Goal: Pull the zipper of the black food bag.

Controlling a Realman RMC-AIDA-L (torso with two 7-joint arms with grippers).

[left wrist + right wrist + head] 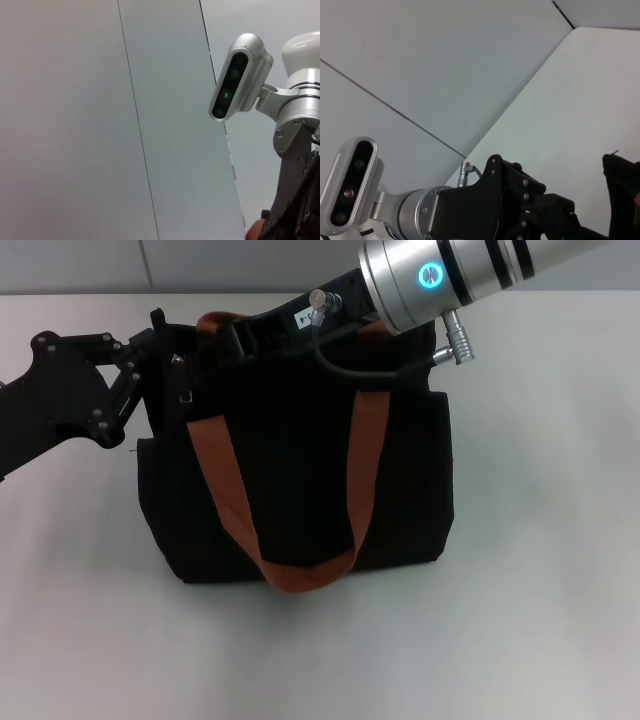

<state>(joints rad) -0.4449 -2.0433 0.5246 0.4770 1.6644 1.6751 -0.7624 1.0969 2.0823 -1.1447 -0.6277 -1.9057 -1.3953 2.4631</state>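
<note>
- The left gripper's jaws stood nearly shut; we could not tell how the right gripper's stood.
- The left gripper (165,355) sat at the black food bag's (290,480) top left corner — beside the zipper (185,395).
- The right gripper (250,335) reached over the bag's top edge.
- The bag stood upright on the table (540,590).

Even bright light, soft shadow under the black food bag (300,490)

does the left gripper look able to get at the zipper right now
Probably yes: the left gripper is already at the black bag's top left corner beside the silver zipper, with nothing between them.
</note>
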